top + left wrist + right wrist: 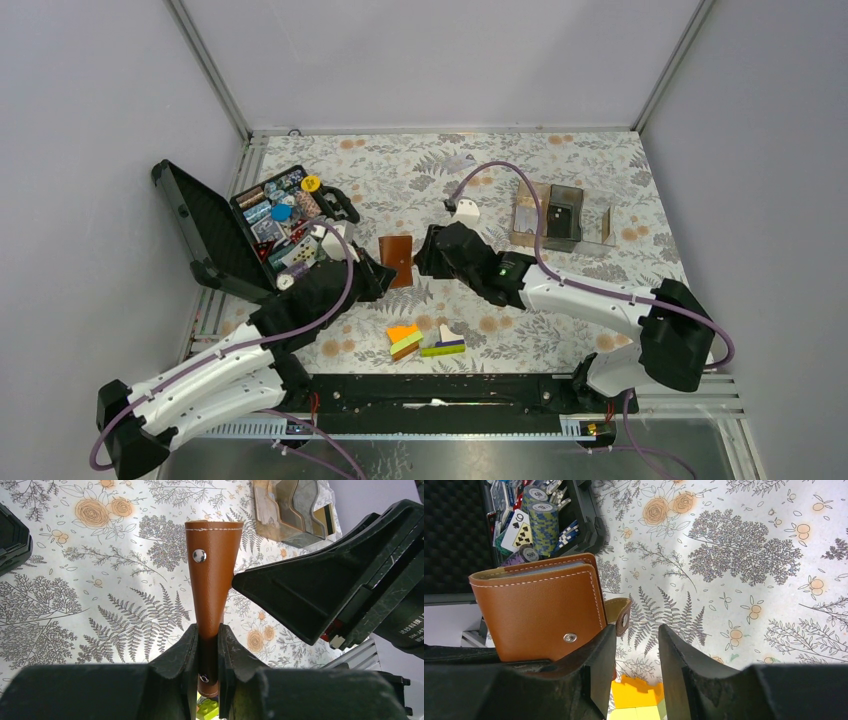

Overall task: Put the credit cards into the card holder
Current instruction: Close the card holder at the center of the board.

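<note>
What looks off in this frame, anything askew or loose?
The card holder is held up on edge, pinched at one end in the left jaws, and its snap tab sticks out unfastened. The right jaws stand open beside it, empty. Nothing looks spilled or damaged.

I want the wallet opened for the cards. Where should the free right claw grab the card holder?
Probably the loose snap tab, coming from its free side, where the open right claw sits. The tab juts past the edge of the card holder, unsnapped, offering a flap to pinch; the left claw clamps one end.
</note>
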{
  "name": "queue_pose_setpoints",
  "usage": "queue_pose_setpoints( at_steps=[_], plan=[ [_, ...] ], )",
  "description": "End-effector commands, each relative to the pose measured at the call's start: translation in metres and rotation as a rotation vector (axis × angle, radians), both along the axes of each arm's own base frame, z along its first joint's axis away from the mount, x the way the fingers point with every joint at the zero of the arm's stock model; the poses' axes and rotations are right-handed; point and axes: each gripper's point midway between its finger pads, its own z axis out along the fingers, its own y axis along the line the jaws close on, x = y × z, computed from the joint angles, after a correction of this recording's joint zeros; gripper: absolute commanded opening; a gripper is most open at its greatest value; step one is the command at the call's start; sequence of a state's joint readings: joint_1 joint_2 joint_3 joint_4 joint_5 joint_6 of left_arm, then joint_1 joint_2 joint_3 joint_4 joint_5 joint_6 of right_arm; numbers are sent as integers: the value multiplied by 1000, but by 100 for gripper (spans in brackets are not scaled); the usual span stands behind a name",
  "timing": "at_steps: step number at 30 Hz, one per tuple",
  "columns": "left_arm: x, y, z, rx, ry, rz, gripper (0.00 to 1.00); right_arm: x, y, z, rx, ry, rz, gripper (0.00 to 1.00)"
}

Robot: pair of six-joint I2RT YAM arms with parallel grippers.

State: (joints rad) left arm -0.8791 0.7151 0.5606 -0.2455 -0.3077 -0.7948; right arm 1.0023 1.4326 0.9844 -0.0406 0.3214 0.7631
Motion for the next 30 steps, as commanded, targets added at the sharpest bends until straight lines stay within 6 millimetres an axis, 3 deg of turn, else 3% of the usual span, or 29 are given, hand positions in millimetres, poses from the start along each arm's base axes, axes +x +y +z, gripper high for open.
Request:
queue_pose_setpoints(
  at_steps=[1, 16, 22, 30],
  plan=[
    [7, -9, 26, -66, -54, 1, 0, 5, 9, 19, 41, -29, 11, 44],
    [8, -10, 22, -51, -45, 4, 0, -1, 16, 40, 129, -43, 45, 50],
    [8, -10, 24, -56, -49, 5, 0, 2, 17, 24, 91, -24, 36, 47],
    [8, -9, 24, -57, -50, 9, 0, 3, 16, 14, 63, -10, 25, 35]
  ],
)
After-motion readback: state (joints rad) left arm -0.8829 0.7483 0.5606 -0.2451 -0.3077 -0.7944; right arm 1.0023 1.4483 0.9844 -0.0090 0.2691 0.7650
